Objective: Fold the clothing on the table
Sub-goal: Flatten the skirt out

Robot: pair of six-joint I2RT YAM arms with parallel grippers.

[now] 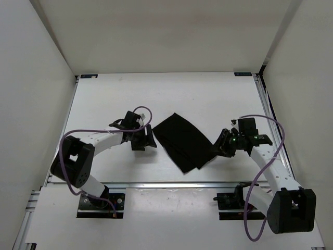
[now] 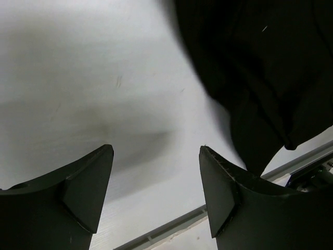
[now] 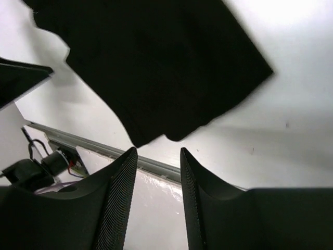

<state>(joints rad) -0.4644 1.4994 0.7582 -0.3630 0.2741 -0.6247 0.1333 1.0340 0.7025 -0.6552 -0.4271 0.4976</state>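
The clothing (image 1: 182, 141), a plain black piece of fabric, lies flat on the white table (image 1: 208, 96) between the two arms. My left gripper (image 1: 147, 139) hovers just left of it, open with nothing between its fingers. In the left wrist view the clothing (image 2: 260, 67) fills the upper right, beyond the open left gripper (image 2: 156, 151). My right gripper (image 1: 218, 147) sits at the fabric's right edge. In the right wrist view the clothing (image 3: 156, 62) ends in a rounded corner just ahead of the open right gripper (image 3: 158, 152), with no cloth between its fingers.
The table's near aluminium rail (image 1: 171, 184) runs on the near side of both grippers and shows under the fingers as rail (image 2: 166, 229) and rail (image 3: 78, 139). White walls (image 1: 36, 104) enclose the left, right and back sides. Purple cables (image 1: 73, 136) loop over both arms.
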